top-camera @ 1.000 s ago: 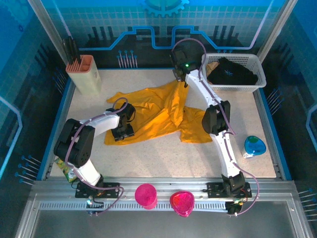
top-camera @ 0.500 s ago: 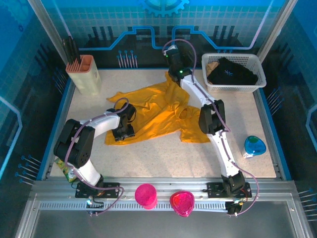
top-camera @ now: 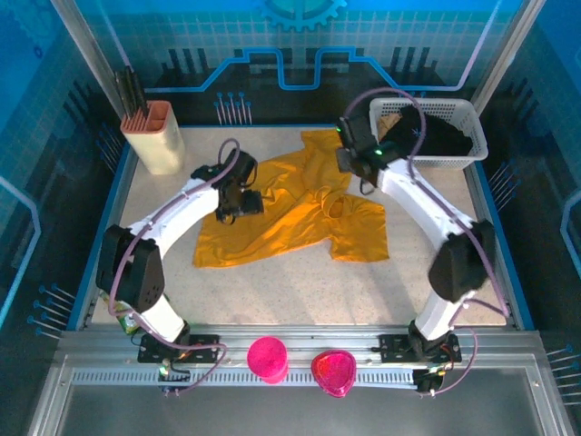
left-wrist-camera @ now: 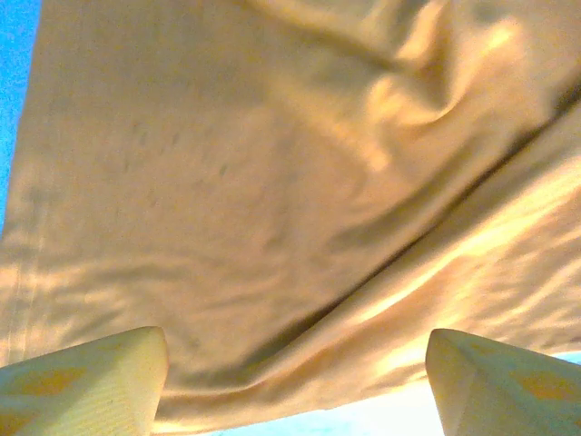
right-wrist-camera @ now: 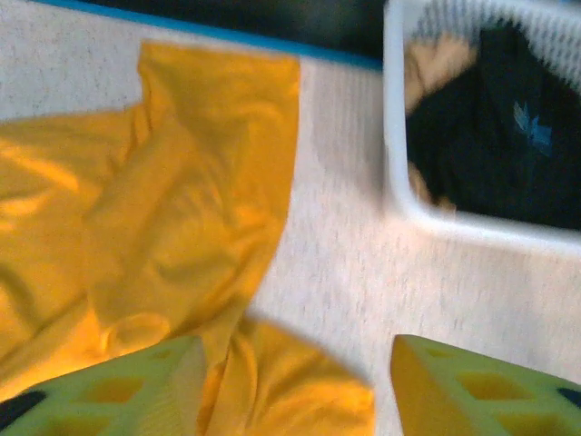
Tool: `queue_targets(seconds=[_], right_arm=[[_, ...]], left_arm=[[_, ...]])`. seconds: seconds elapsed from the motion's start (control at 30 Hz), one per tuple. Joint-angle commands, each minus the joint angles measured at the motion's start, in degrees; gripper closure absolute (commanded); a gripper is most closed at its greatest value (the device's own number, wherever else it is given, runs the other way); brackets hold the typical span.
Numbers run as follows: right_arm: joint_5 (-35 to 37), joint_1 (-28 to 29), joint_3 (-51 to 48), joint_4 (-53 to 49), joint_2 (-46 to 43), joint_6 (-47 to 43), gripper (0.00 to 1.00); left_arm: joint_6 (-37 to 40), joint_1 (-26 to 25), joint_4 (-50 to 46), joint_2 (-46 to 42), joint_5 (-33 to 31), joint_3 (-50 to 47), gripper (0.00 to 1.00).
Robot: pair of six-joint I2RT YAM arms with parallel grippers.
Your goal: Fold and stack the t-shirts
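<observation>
The left claw [left-wrist-camera: 295,386] hangs wide open and empty just above the orange t-shirt [top-camera: 290,218]. The right claw [right-wrist-camera: 290,372], its jaws also parted on nothing, hovers over the shirt's far edge beside the white basket [top-camera: 475,118]. The shirt lies spread but rumpled mid-table [top-camera: 300,291], seemingly laid between both arms for smoothing before folding.

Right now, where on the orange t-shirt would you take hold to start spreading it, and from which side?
Probably the far flap of the t-shirt, at its straight right edge. That edge lies flat with bare table beside it, while the middle is bunched. The open right claw hangs right there, so come from the right.
</observation>
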Motion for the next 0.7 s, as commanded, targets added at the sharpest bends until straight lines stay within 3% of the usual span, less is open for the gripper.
queue_targets(seconds=[0.0, 0.13, 0.33, 0.43, 0.67], right_arm=[[-12.4, -0.8, -12.5, -1.3, -1.2, 13.2, 0.54], [-18.3, -1.0, -21.5, 2.9, -0.6, 17.5, 0.70], [-21.4, -2.3, -27.9, 9.7, 3.8, 22.9, 0.89], [-22.6, -3.1, -29.5, 12.2, 5.3, 24.9, 0.94], [-23.0, -3.9, -32.6, 13.7, 6.3, 30.3, 1.00]], left_arm=[[4.0, -0.2, -1.9, 5.7, 0.4, 7.9, 0.27], [6.6, -0.2, 0.5, 16.2, 3.2, 19.3, 0.43], [8.5, -0.2, 0.8, 34.8, 10.2, 37.8, 0.69], [8.0, -0.2, 1.6, 41.7, 12.7, 43.9, 0.74], [5.9, -0.2, 1.6, 52.2, 13.4, 53.1, 0.76]])
